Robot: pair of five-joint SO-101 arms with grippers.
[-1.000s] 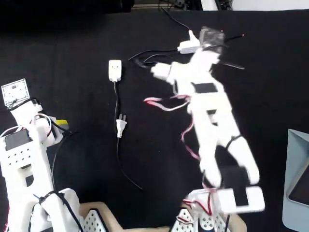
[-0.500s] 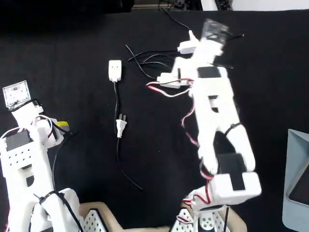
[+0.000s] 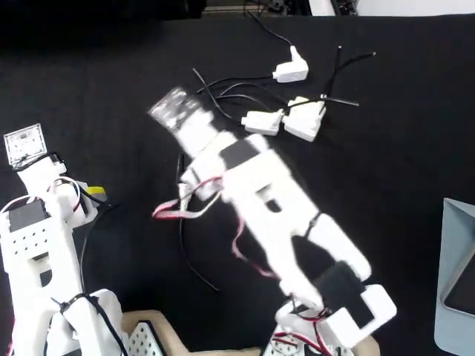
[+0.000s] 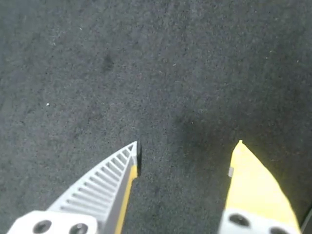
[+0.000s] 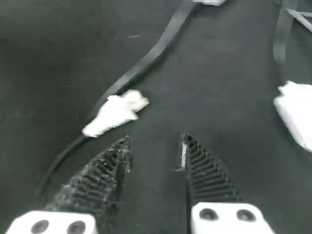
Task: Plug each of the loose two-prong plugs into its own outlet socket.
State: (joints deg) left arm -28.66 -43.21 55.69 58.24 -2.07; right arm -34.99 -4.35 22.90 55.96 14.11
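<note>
A loose white two-prong plug (image 5: 114, 113) lies on the black mat with its black cord (image 5: 156, 53) running past it. My right gripper (image 5: 153, 141) hovers open just short of the plug, nothing between its fingers. From above, the right arm (image 3: 260, 185) stretches diagonally over the mat's left-centre and partly hides that plug. Three white outlet pieces (image 3: 261, 122) (image 3: 304, 119) (image 3: 291, 72) lie at the back among black cords. My left gripper (image 4: 187, 146) stands open over bare mat at the near left (image 3: 95, 193).
A white block (image 5: 295, 109) lies off to one side of the right gripper. A grey bin (image 3: 456, 274) stands at the right edge. A black cord (image 3: 194, 271) trails toward the front edge. Both arm bases sit at the near edge.
The right arm has swung from the back-right outlets leftward to above the loose plug, uncovering two white pieces at the back. The left arm has barely moved.
</note>
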